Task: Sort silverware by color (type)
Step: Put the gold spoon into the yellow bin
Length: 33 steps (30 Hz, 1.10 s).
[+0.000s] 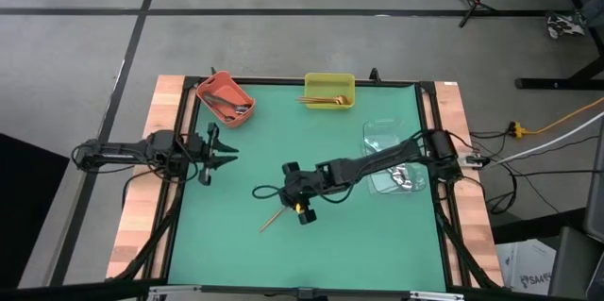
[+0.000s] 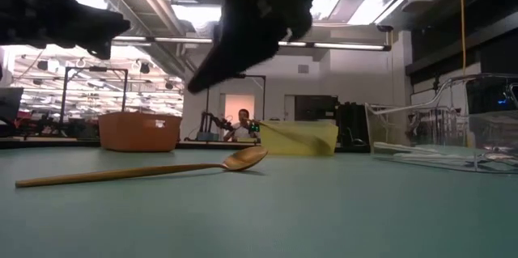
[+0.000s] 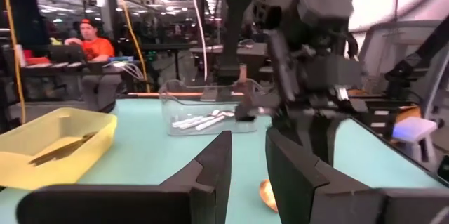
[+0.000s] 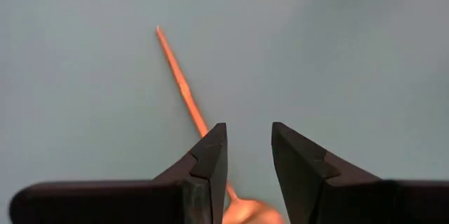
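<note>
Now, right gripper (image 1: 302,209): fingers apart, empty, hovering above the slim gold metal spoon (image 1: 274,216).
Spoon: flat on the green table mat (image 1: 311,254).
Left gripper (image 1: 225,152): parted, empty, near the orange bin (image 1: 226,98).

Both arms are dark, near-black jointed links with blocky housings. The left hand (image 1: 215,155) ends in two tapered black fingers (image 3: 210,175) whose inner faces are stepped and notched. The right hand (image 1: 300,209) carries a small yellow part at its tip. Black cables trail from each arm's base.
</note>
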{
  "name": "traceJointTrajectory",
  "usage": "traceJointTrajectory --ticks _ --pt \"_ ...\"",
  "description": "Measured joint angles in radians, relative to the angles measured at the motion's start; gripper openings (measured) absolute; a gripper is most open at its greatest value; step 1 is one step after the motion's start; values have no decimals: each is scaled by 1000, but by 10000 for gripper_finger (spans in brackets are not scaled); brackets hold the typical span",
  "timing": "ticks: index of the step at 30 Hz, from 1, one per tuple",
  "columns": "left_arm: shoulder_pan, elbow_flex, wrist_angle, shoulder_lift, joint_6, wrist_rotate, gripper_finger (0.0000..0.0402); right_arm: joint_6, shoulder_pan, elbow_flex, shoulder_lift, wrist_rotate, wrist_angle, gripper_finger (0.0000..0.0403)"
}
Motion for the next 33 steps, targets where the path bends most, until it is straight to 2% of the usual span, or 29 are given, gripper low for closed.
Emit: traceJointTrajectory --ticks 13,33 --pt "0 0 -13 0 -8 -17 82 -24 0 0 99 -6 -5 104" --pt "0 0 -36 0 -28 -18 82 -24 0 1 146 -24 -47 104"
